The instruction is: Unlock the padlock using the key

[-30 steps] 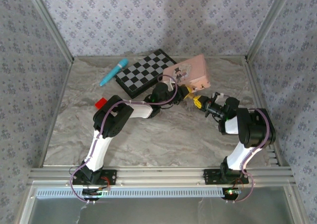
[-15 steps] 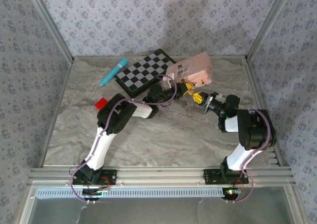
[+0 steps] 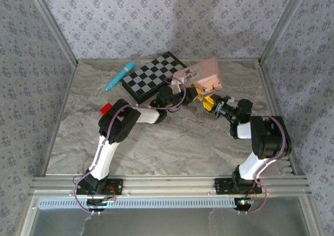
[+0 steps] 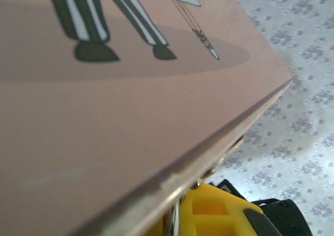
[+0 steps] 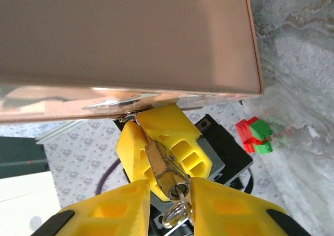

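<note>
Right wrist: left gripper clamps padlock; right gripper slightly parted (key between).

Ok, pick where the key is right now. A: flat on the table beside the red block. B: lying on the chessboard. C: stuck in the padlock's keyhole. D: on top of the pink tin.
C: the right wrist view shows the key in the end of the padlock, which the left gripper clamps at the pink tin's edge.
</note>
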Robot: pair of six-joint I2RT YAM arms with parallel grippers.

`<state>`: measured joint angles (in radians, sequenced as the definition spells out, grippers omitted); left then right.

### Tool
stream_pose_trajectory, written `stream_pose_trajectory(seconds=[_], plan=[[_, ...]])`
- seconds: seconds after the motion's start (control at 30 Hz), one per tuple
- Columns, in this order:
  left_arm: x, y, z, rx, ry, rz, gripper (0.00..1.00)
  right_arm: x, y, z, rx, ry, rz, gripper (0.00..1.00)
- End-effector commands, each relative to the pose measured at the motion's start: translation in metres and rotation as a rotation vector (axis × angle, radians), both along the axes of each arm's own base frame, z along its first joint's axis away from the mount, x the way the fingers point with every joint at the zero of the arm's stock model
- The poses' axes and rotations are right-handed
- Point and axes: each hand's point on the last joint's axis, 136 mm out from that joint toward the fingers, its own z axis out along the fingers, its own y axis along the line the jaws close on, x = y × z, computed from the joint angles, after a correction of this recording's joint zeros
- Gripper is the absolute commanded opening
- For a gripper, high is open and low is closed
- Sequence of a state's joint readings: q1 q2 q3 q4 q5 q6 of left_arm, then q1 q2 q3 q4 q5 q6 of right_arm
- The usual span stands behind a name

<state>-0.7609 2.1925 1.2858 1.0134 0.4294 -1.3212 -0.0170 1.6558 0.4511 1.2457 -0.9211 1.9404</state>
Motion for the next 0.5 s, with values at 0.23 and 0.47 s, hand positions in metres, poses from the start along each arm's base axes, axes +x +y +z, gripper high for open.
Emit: stream_pose_trajectory(seconds=[0.23, 0.47], plan=[[-0.017, -0.013, 0.006, 0.081, 0.055, -0.024, 0.0, -0.013, -0.011, -0.013, -0.261, -0.17, -0.046, 0.42], [-0.011, -0.008, -0.005, 0.134, 0.133, 0.026, 0.0, -0.048, -0.028, -0.048, -0.615, -0.101, -0.017, 0.49]])
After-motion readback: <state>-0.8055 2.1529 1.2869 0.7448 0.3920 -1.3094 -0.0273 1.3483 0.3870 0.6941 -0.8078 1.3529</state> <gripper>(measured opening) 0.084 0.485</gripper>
